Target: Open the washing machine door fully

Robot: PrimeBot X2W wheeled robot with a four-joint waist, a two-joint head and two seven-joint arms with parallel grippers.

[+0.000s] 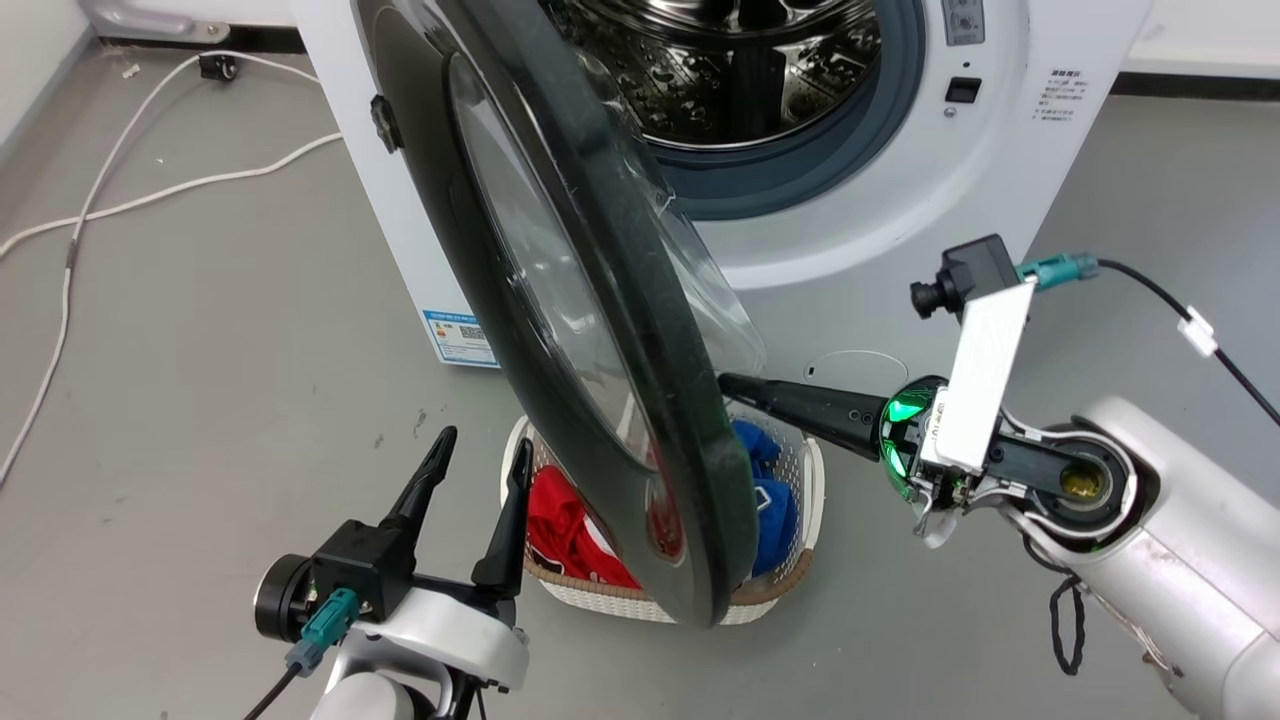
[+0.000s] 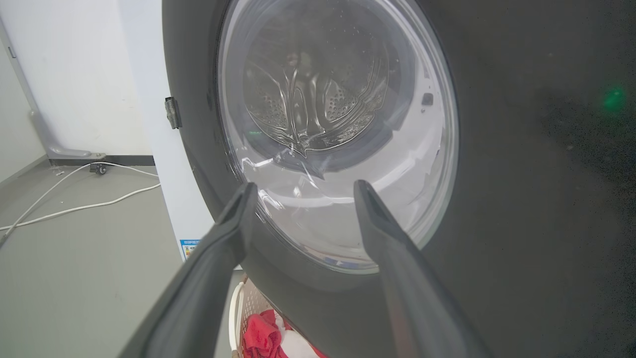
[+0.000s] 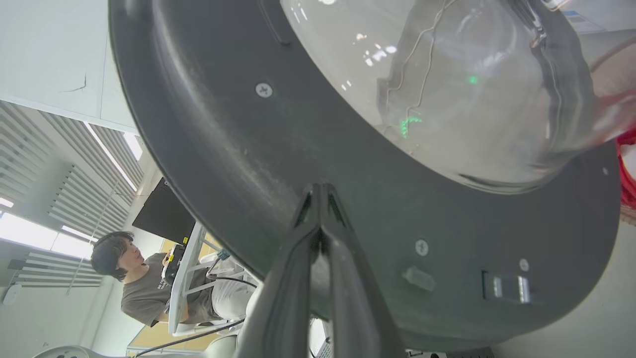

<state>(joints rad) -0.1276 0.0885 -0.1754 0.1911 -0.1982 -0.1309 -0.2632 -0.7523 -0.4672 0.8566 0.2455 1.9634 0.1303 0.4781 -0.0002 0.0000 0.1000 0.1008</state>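
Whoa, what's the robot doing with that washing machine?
It's opening the washing machine door. The right gripper, shut, has its tips against the door's inner side, apparently pushing it outward. The left gripper hovers open in front of the glass, not touching. The door stands partly open, so the steel drum shows. A laundry basket with red and blue clothes sits below it.

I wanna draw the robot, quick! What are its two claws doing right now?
Left gripper: open, holding nothing.
Right gripper: shut, empty, tips against the inner side of the large round glossy black washing machine door.
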